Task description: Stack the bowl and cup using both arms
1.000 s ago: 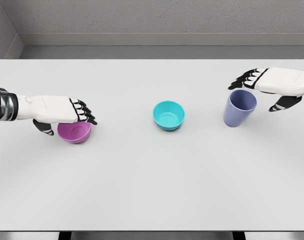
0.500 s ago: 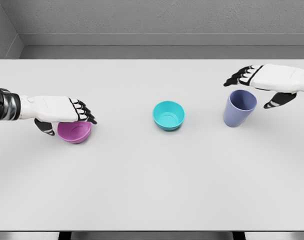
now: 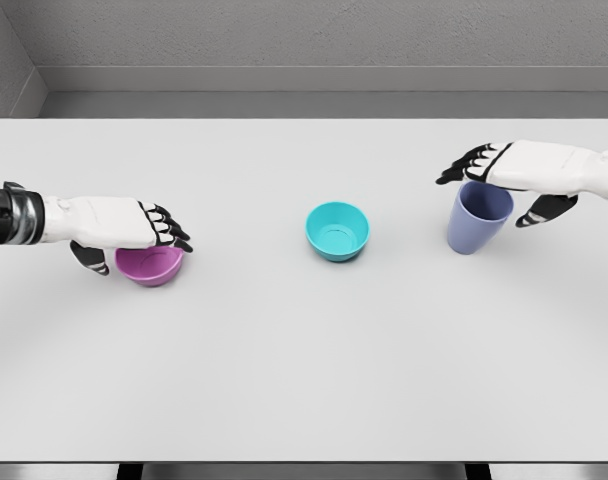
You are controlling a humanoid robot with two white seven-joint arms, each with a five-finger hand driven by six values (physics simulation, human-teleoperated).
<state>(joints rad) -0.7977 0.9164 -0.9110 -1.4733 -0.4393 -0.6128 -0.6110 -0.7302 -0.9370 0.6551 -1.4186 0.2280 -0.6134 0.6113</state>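
Note:
A magenta bowl (image 3: 151, 266) sits upright at the table's left. My left hand (image 3: 134, 248) hovers over its back rim, fingers (image 3: 170, 231) arched above the bowl and thumb down at its left side, open with no firm hold visible. At the right a purple cup (image 3: 475, 222) stands upright. My right hand (image 3: 486, 198) is spread above its mouth, fingers (image 3: 466, 164) reaching past the rim to the left, thumb to the cup's right, open. A teal bowl (image 3: 337, 231) rests upright in the middle, apart from both hands.
The white table (image 3: 304, 350) spans the whole view, with a grey wall behind its far edge. Both bowls and the cup lie roughly in one row across the middle.
My right hand has slid left and dropped slightly, now overlapping the back edge of the cup's rim. The left hand has shifted only a little over the magenta bowl. No object has moved.

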